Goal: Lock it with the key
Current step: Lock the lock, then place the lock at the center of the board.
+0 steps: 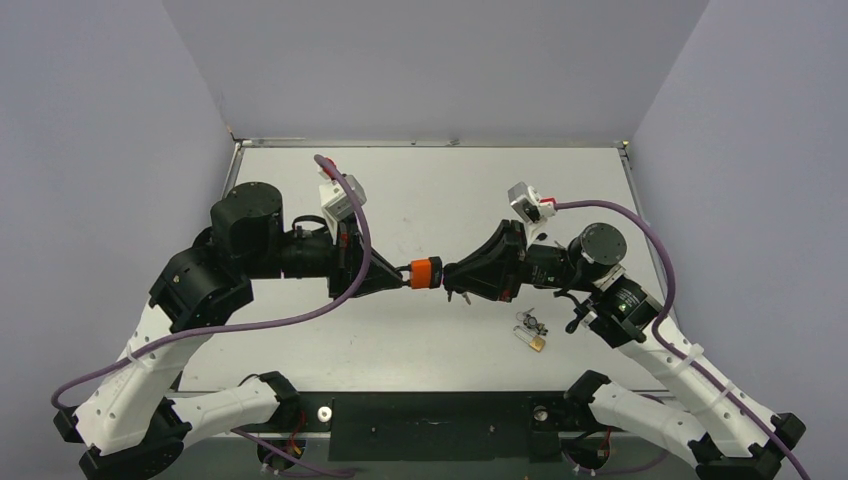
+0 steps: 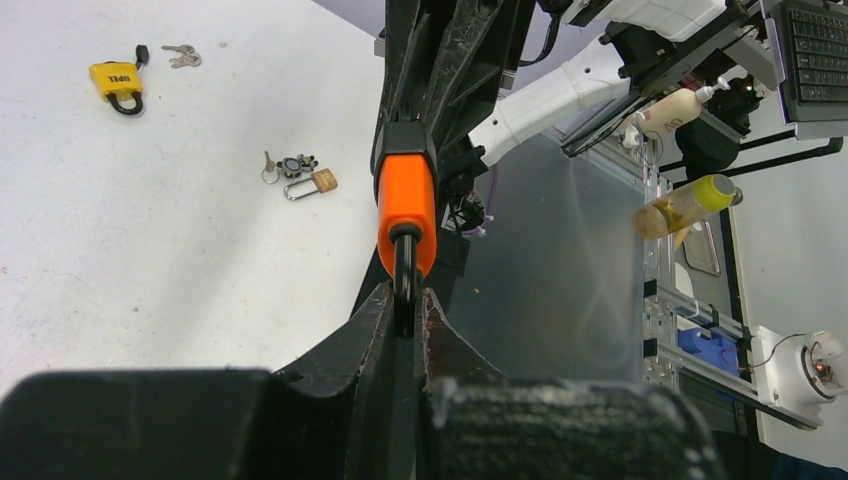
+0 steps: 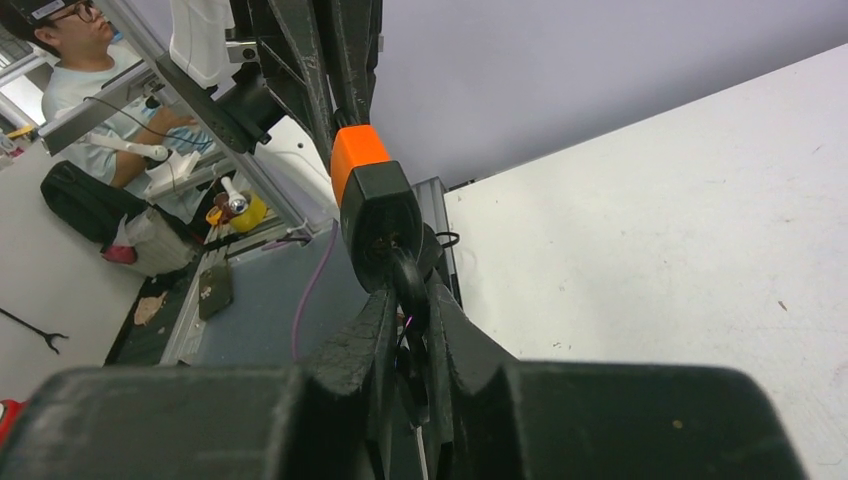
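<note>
Two arms meet over the middle of the table [image 1: 420, 190]. The orange padlock [image 1: 427, 272] is suspended between them, clear of the surface. The left gripper [image 1: 403, 274] is clenched on the black shackle [image 2: 403, 262]. The right gripper [image 1: 450, 272] is clamped on the key [image 3: 407, 278], which sits in the black end of the lock body.

Hazards, in descending order of size:

1. Arm misalignment. If the roll axis of the right wrist is not in line with the keyway, the turn loads the key sideways. The probable results are binding, a bent key, or a key pulled out of the cylinder.

2. Body rotation. The left gripper holds only the thin round shackle, not the body. Turning torque may swing the body about the shackle, so that the cylinder does not turn relative to the body.

3. Shackle seating. It cannot be told whether the free leg of the shackle is fully home in the body. If it is not, the key turn locks nothing.

4. Key slip. The key head is small and is pinched between narrow fingers [image 3: 365, 330]. It may twist within the grip instead of turning the cylinder.

5. Drop. A lost grip on either side lets the lock fall to the table, near the small brass padlock [image 1: 532, 340] that lies beside the right arm.
</note>
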